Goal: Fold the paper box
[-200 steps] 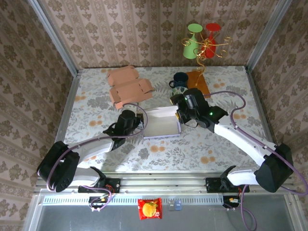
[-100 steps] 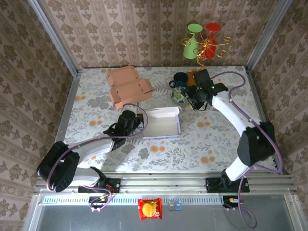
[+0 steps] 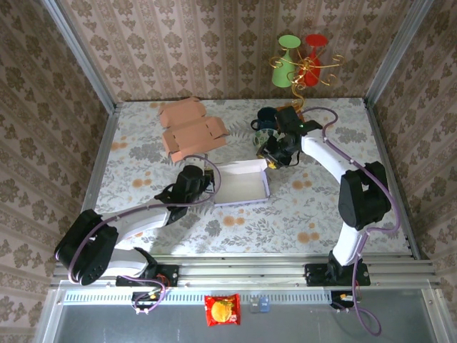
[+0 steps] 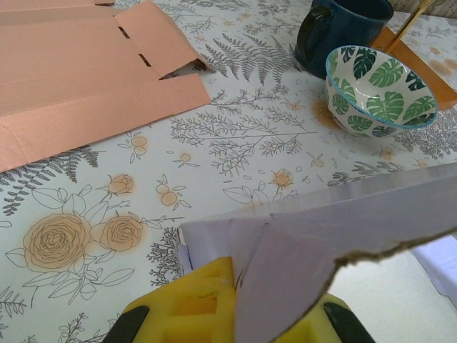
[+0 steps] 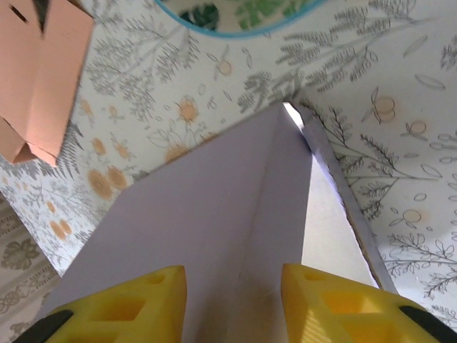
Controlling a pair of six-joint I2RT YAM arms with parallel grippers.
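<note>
Showing the paper box (image 3: pixel 241 187) at the centre of the floral table (image 3: pixel 321 207), open side up, as seen from the top camera. The left gripper (image 3: pixel 208 179) meets the box at its 9 o'clock wall. In the left wrist view that wall is pinched between the yellow fingers (image 4: pixel 189 304), with the jaws closed tight on it. The right gripper (image 3: pixel 273 158) sits at the box's 1 o'clock corner. In the right wrist view its yellow fingertips (image 5: pixel 136 304) stand partly apart on either side of a creased panel; whether they press on it cannot be told. A flat orange cardboard blank (image 3: pixel 190 129) lies at 11 o'clock from the box, well apart. A leaf-patterned bowl (image 4: pixel 378 96) and a dark blue mug (image 4: pixel 343 28) stand just beside each other at 1 o'clock, beyond the right gripper.
</note>
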